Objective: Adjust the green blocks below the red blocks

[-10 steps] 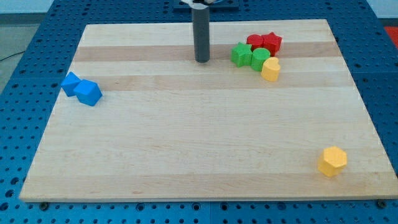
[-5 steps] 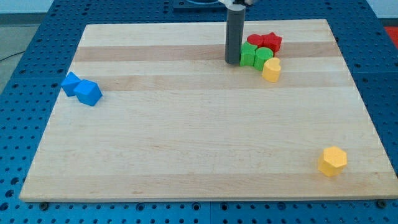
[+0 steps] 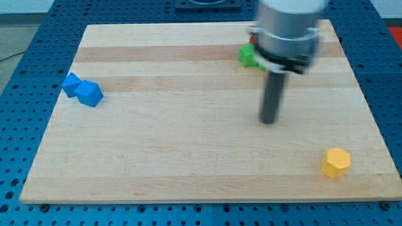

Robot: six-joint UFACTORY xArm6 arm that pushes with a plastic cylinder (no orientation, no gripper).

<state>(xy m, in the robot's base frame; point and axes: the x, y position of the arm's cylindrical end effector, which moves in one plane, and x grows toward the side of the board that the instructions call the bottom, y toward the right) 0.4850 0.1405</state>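
Rod, bare, holding nothing: my tip [image 3: 269, 121] on open board, right of centre, apart from all blocks. Green block [image 3: 247, 56] near the top edge; red blocks mostly hidden by the arm. Step: repositioning. Next: approach the greens again.

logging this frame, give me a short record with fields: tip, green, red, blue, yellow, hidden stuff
tip: my tip on bare board, below the cluster at the view's top, touching no block
green: one green block partly showing left of the arm
red: only a red sliver visible
blue: two blue blocks touching, view's left
yellow: one yellow block, bottom right
hidden: arm covers the rest of the cluster
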